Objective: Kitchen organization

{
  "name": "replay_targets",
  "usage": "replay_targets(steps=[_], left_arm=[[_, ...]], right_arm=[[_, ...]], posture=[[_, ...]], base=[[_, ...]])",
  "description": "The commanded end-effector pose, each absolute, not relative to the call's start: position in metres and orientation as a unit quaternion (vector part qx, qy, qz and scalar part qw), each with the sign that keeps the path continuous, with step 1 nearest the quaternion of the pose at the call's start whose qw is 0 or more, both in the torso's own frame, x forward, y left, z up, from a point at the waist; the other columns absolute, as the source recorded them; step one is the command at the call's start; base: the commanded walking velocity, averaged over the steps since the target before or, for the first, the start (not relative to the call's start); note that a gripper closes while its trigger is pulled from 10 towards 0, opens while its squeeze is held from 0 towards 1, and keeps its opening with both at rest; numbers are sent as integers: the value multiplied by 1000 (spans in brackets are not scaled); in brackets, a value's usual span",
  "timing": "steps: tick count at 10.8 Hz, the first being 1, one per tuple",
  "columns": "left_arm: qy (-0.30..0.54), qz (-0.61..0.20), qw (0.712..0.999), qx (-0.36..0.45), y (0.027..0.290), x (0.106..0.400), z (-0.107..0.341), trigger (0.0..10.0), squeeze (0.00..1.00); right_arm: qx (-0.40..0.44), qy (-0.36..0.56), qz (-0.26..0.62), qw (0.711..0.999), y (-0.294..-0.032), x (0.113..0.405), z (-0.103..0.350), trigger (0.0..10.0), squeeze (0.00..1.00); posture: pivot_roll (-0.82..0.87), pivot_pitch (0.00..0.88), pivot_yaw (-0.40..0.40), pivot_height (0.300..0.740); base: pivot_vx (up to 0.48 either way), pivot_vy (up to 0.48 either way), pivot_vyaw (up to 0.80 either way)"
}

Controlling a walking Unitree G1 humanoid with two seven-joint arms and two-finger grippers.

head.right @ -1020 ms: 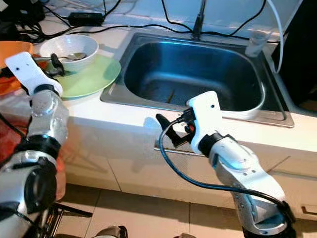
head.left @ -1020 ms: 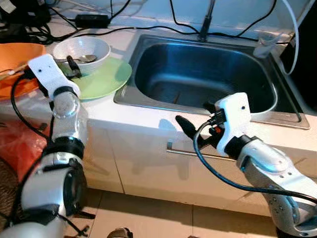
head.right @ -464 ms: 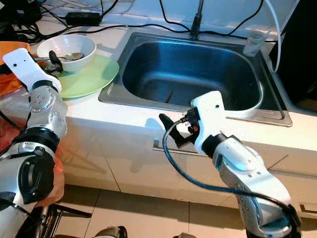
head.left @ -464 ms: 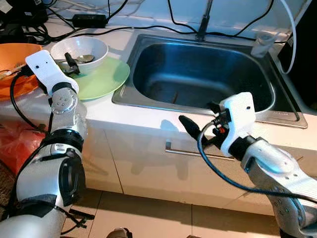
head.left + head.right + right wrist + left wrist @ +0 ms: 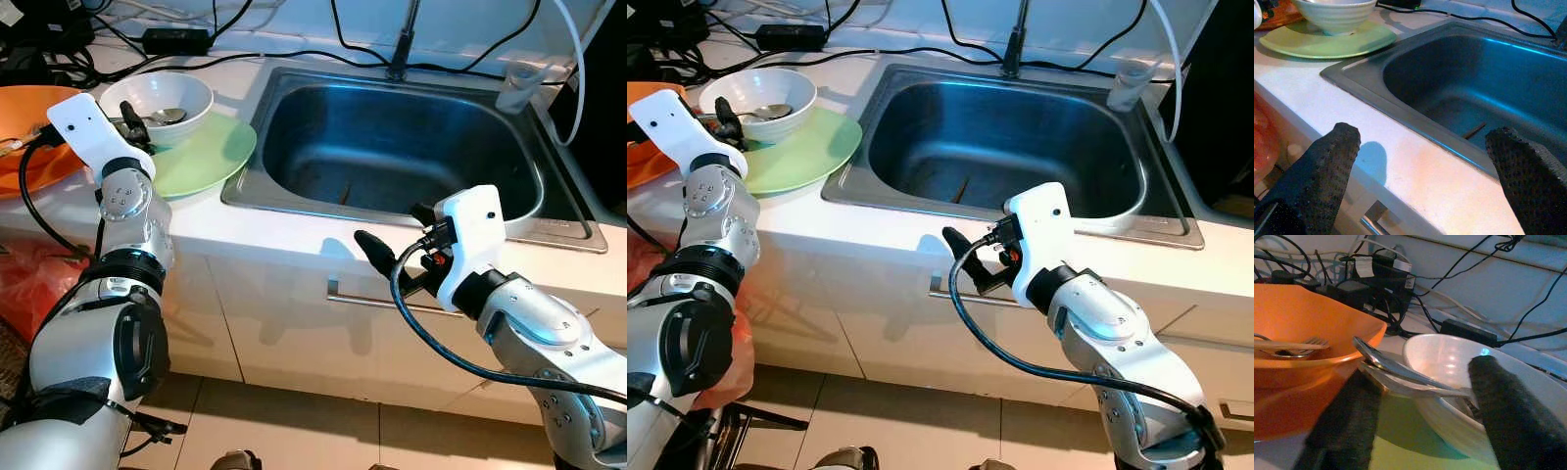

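Cables [image 5: 245, 61] and a power brick [image 5: 176, 39] run along the back of the counter [image 5: 265, 230], behind the steel sink [image 5: 392, 147]. Orange bowl [image 5: 1298, 328] w/ a fork sits just beside the white bowl [image 5: 162, 101], which stands on the green plate [image 5: 201, 157]. Left gripper [image 5: 1420, 421]: fingers apart, straddling the spoon handle [image 5: 1400, 374] at the bowl's rim; contact unclear. Right gripper [image 5: 1425, 171] wide open over the counter edge, holding nothing. Spoon's bowl end partly hidden.
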State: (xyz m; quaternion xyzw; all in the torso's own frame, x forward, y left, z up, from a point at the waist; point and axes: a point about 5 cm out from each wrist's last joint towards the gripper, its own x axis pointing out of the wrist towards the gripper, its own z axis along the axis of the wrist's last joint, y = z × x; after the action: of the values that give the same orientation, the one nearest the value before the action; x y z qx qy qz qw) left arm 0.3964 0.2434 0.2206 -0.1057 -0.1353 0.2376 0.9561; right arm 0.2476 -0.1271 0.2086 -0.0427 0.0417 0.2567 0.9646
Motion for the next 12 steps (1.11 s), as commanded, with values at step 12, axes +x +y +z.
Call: replay_targets(steps=[12], left_arm=[[-196,199,954,-104,224,403,250,0,0]], right_arm=[[-27,38,281,959,-122,243,211,10000,0]], posture=[[-214,85,-25,740]], base=[[0,0,0]])
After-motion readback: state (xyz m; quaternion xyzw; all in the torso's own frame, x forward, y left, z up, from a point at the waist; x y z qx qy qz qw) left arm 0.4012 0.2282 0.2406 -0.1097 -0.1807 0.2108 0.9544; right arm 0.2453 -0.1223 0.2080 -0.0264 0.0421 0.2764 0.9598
